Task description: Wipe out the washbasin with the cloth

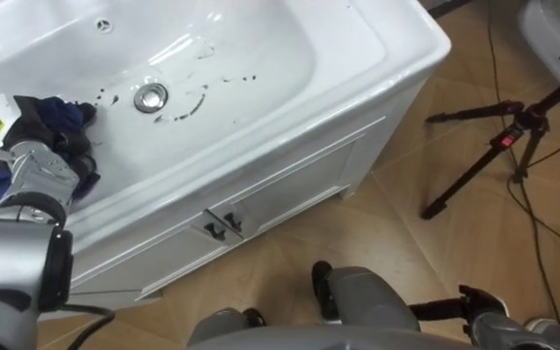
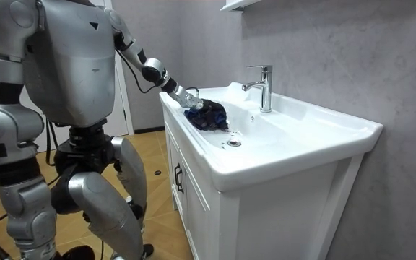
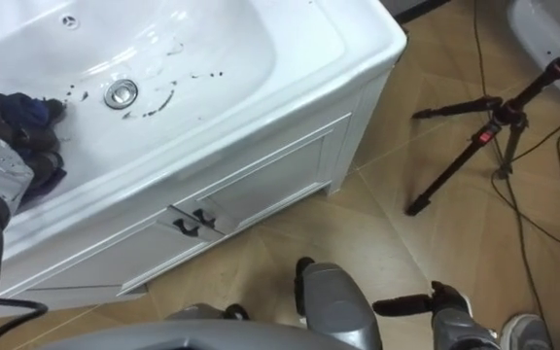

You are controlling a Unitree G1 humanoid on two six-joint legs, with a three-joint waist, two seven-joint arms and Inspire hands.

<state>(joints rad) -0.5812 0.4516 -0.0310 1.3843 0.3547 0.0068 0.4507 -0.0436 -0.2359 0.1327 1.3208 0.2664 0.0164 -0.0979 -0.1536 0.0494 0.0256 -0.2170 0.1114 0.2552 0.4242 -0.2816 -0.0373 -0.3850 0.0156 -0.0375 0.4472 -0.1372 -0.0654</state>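
Left hand [image 1: 29,136] at left edge of frame, inside basin [image 1: 377,39], fingers curled round a bunched dark blue cloth [image 1: 66,115]. Cloth rests on basin floor just left of drain [image 1: 151,96]. Dark smears [image 1: 188,109] lie right of drain. Tripod [image 1: 499,146] stands on floor, right of frame.

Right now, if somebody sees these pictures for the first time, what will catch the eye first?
Most likely the dark blue cloth bunched in the left hand, at the left of the white basin. Next, the dark smears around the drain, and the black tripod on the wooden floor at right.
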